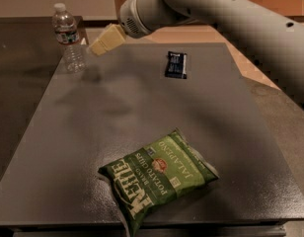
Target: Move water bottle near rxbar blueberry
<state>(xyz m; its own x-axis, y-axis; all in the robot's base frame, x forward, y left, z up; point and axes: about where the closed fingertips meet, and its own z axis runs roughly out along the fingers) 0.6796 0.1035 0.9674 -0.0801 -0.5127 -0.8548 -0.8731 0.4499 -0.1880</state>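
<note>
Dark grey tabletop (142, 112) | water bottle (68, 41) upright, upper left | rxbar blueberry (175, 64) upper centre, well apart | gripper (96, 47) just beside bottle, grip state untellable | step: likely reach; next: enclose bottle.

End effector (96, 47) between water bottle (68, 39) and rxbar blueberry (175, 64), seemingly above table (142, 112).
</note>
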